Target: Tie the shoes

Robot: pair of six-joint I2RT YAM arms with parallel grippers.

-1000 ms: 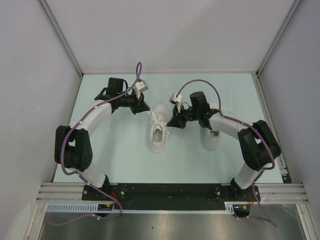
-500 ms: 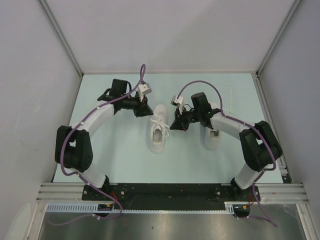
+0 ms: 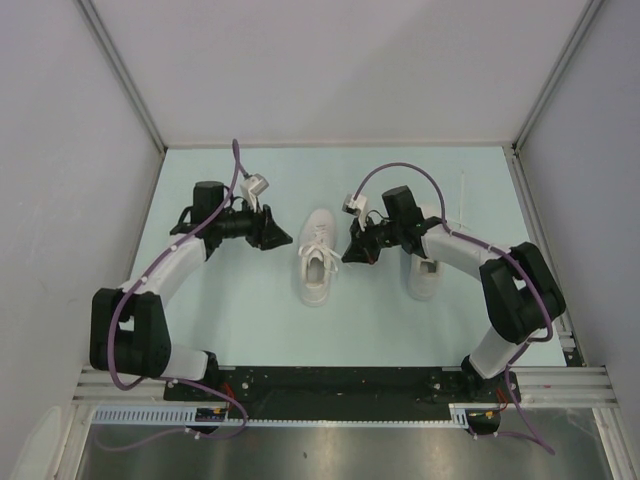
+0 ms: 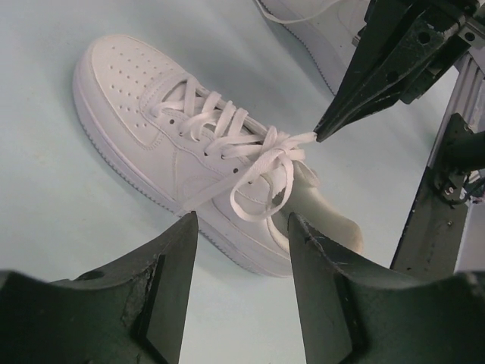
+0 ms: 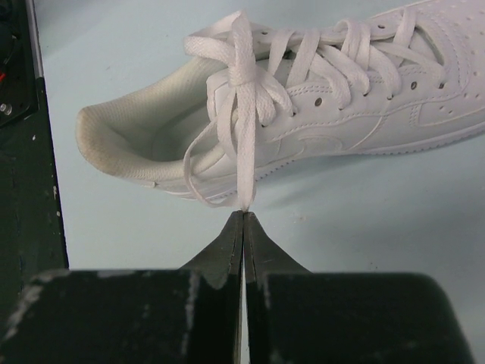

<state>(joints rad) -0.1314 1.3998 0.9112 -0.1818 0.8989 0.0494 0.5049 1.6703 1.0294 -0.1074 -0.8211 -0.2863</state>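
Observation:
One white shoe (image 3: 316, 262) lies mid-table, toe away from the arm bases; in the left wrist view the shoe (image 4: 167, 144) carries a loose bow of white lace (image 4: 265, 171). My right gripper (image 3: 346, 256) is shut on a lace end (image 5: 244, 199) pulled out sideways from the shoe (image 5: 341, 106). Its closed tip (image 4: 321, 133) also shows in the left wrist view. My left gripper (image 3: 282, 241) hovers open to the left of the shoe, its fingers (image 4: 170, 265) apart with nothing between them. The other shoe (image 3: 424, 280) lies partly under the right arm.
Grey walls and metal posts (image 3: 120, 75) enclose the pale green table on three sides. A metal rail (image 3: 340, 385) with the arm bases runs along the near edge. The right arm's dark body (image 4: 439, 220) stands close behind the shoe in the left wrist view.
My left gripper has opened, let go of the lace and drawn back to the left, away from the shoe. The right gripper stays shut on its lace end.

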